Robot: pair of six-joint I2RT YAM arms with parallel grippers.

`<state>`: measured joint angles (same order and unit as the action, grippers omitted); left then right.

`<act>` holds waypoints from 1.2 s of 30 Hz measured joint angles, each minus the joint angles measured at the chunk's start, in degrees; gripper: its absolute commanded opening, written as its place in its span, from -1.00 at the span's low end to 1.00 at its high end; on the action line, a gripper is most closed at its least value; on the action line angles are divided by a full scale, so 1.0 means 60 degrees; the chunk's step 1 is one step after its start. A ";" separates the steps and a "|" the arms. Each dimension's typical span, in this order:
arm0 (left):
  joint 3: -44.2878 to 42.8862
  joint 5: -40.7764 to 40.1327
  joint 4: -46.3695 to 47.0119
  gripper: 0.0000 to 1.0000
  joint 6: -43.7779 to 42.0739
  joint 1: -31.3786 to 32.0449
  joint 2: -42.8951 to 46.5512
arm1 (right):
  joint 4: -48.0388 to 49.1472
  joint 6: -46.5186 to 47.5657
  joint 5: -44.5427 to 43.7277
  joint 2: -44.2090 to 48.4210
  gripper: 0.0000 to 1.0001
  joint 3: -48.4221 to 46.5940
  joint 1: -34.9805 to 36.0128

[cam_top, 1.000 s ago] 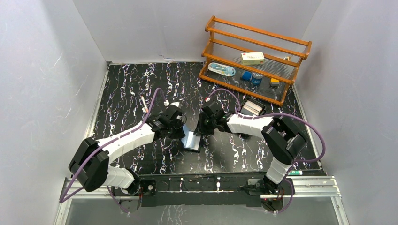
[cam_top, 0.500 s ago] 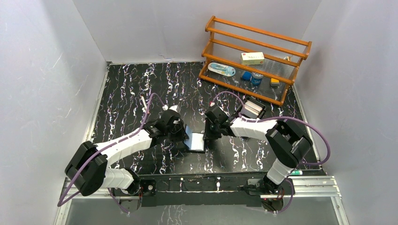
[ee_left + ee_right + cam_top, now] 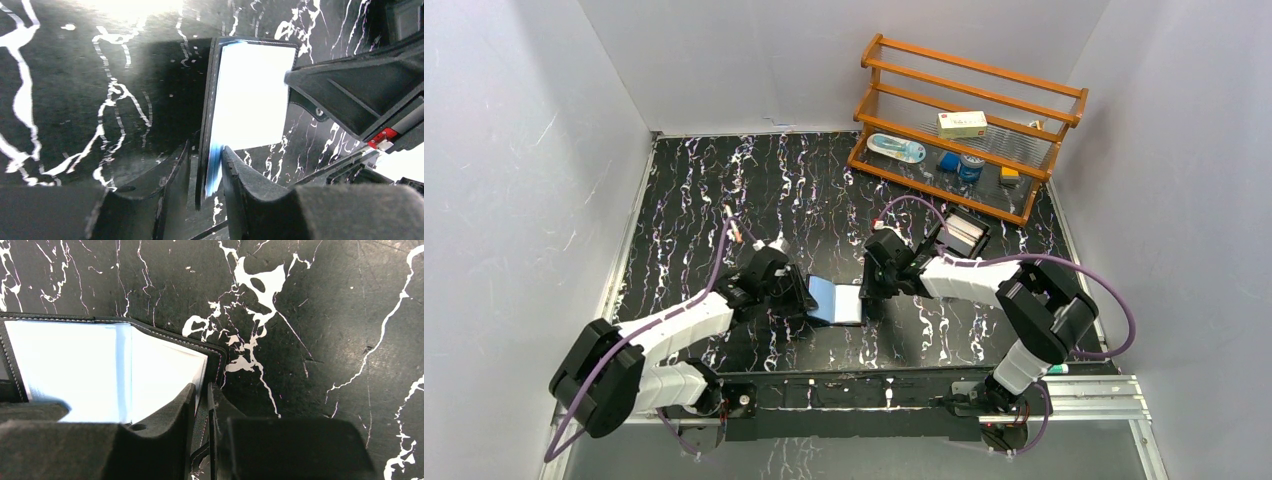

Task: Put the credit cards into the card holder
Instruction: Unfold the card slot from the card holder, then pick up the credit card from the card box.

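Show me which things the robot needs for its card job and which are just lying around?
Needed: card holder, lying open; credit cards in the black box.
Just lying around: wooden rack, and on it a white carton, blue tub, clear packet.

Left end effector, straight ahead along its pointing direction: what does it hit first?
The card holder: its edge sits between the left end effector's fingers. Past it, the right end effector at the far edge, though depth is unclear.

no legible text anywhere
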<state>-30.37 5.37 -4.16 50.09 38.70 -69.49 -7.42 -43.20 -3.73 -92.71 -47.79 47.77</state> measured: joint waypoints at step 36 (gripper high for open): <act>-0.0386 0.1166 -0.0510 -1.00 -0.1847 -0.0605 0.0503 | -0.0535 0.5588 0.0455 0.1807 -0.07 -0.1326 -0.2546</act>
<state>-32.69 12.36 -7.22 39.00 35.07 -66.48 -10.63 -9.67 -0.99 -81.87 -55.75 32.49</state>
